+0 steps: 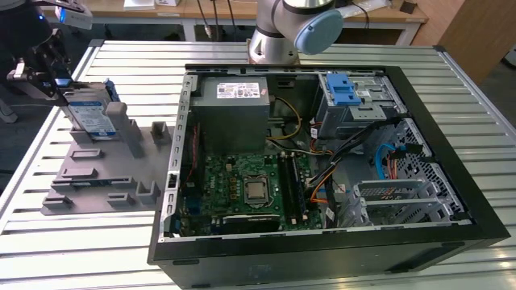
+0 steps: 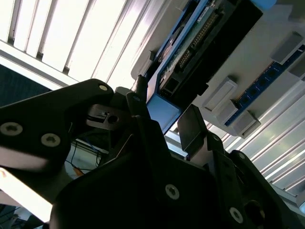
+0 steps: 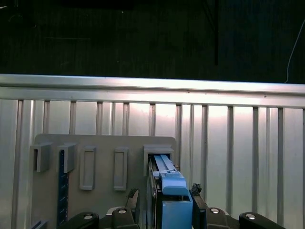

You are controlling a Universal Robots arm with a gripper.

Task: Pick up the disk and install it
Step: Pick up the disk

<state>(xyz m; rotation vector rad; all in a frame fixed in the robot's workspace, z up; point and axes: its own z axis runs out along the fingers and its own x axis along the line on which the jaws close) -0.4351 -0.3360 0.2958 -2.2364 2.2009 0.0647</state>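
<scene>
- One end effector (image 1: 40, 69), dark, is hovering at the exterior view's far left, over the end of the grey fixture plate (image 1: 96, 181). Its two fingers (image 3: 132, 196) are standing apart, one on each side of the disk's top edge, and a narrow gap is showing beside one finger in the first wrist view.
- One disk (image 1: 90, 115), silver-grey with a blue-and-white label and a blue carrier, is standing upright on edge in a slot of the fixture plate, outside the computer case. In both wrist views (image 3: 167, 183) (image 2: 200, 43) its blue end is lying between the fingers.
- One fixture plate, grey with several raised brackets, is lying flat on the worktop (image 1: 96, 254), just beside the case.
- One computer case (image 1: 322, 254), black, is lying open on its side on the slatted metal worktop.
- Inside the case are sitting one grey power supply box (image 1: 232, 106), one green motherboard (image 1: 241, 181) and one silver drive cage (image 1: 363, 106) with one blue latch (image 1: 345, 90).
- One arm base (image 1: 286, 27) is standing behind the case.
</scene>
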